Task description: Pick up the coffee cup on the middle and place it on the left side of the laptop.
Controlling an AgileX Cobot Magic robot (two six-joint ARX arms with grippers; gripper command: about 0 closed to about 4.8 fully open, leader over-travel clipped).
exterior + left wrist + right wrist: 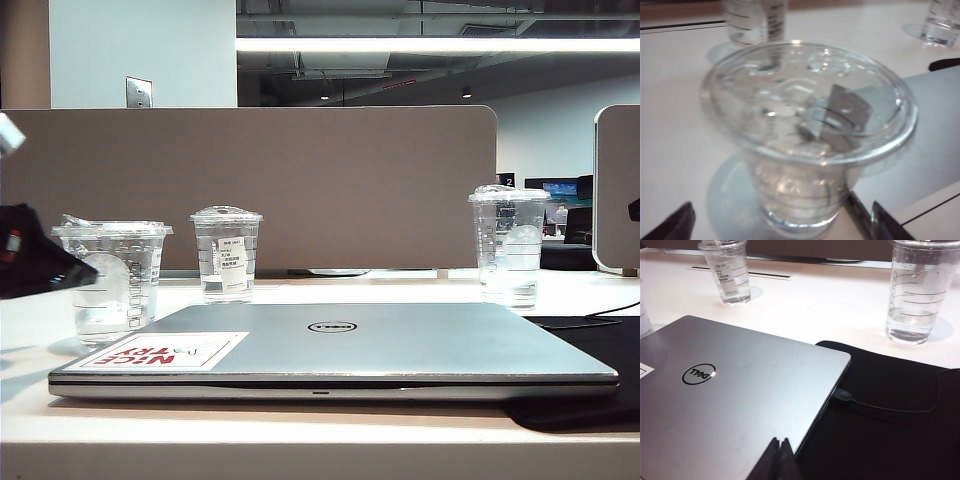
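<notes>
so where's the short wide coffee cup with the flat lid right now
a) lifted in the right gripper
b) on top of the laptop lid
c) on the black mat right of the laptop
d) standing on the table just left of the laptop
d: the coffee cup stands on the table beside the laptop, at its stickered left corner, and the left gripper sits open around the cup's base, fingers apart from it.

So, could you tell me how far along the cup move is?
Done: the coffee cup stands on the table left of the laptop. In hand: the left gripper is open around the cup's base, not gripping. The right gripper is shut to the right of the laptop. Left: withdrawing the left arm.
</notes>
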